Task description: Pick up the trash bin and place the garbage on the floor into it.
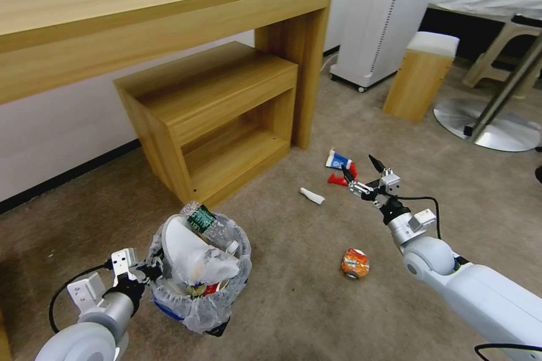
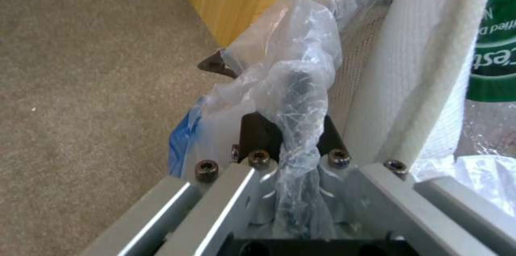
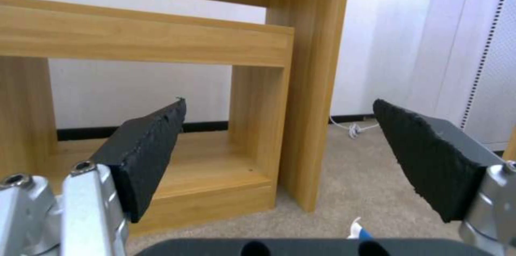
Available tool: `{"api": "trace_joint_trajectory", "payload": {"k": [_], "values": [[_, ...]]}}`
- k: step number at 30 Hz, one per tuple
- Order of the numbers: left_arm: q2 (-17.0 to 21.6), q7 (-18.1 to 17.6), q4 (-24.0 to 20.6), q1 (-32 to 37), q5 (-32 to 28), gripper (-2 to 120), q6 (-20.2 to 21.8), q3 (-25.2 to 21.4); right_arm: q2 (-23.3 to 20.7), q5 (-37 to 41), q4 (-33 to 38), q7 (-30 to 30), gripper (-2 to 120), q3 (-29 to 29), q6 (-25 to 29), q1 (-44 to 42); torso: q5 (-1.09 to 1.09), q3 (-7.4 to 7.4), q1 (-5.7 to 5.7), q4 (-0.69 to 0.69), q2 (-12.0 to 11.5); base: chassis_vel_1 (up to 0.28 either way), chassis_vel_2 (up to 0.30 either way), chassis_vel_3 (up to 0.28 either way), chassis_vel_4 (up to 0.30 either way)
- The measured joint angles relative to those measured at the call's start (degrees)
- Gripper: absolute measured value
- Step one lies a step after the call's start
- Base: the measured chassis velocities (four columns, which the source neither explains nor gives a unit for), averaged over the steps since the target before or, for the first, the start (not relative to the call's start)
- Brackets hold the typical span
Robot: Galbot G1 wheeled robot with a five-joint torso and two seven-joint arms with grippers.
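Left gripper (image 1: 148, 272) pinches the trash bin (image 1: 199, 271) rim — mostly filled — while the right gripper (image 1: 361, 172), spread empty, nears leftover garbage (image 1: 339, 168).

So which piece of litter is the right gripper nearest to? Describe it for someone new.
Start at the tall wooden desk and go to the carpet just off its leg. The blue-white carton lies there beside a red scrap, under the open right gripper; it alone is blue.

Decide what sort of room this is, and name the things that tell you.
Probably a hotel-style room or office mock-up: beige carpet, a long wooden desk against the wall with a smaller shelf unit under it, and a padded stool.
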Motion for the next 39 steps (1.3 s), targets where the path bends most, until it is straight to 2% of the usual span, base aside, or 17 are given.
{"api": "trace_joint_trajectory", "payload": {"k": [29,39], "values": [[-0.90,0.55,-1.21,1.81,1.38,2,-0.41,-0.55,0.03,-2.64,-0.02,0.13,92,4.18,0.32,-4.63,0.00,0.00,0.00,-0.02,0.00,0.000,0.000,0.000,0.000],[-0.92,0.86,-1.38,2.35,1.72,2,-0.77,-0.74,0.64,-2.91,-0.19,0.29,92,4.19,0.30,-4.75,0.00,0.01,0.01,-0.02,0.00,-0.085,0.077,0.069,-0.085]]}}
